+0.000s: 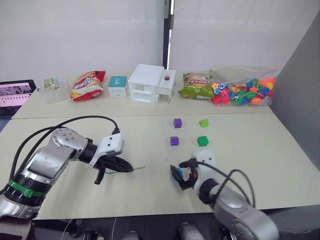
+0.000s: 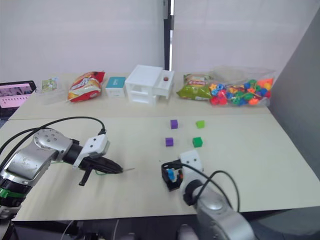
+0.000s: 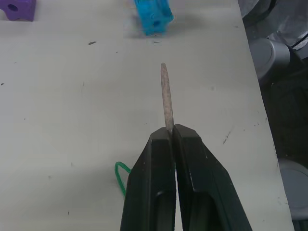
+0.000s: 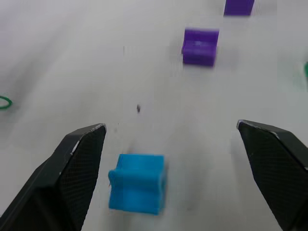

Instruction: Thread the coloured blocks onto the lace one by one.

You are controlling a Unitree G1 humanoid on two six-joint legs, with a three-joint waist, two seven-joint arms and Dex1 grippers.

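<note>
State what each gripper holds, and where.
Left gripper pinches the lace just behind its stiff pale tip. Right gripper holds nothing, open around the blue block.

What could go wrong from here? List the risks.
1. The right gripper is open and the blue block sits off-centre, near one finger; closing may push it aside.
2. The left gripper pinches the lace at its stiff tip, whose short exposed length may not pass through a block.
</note>
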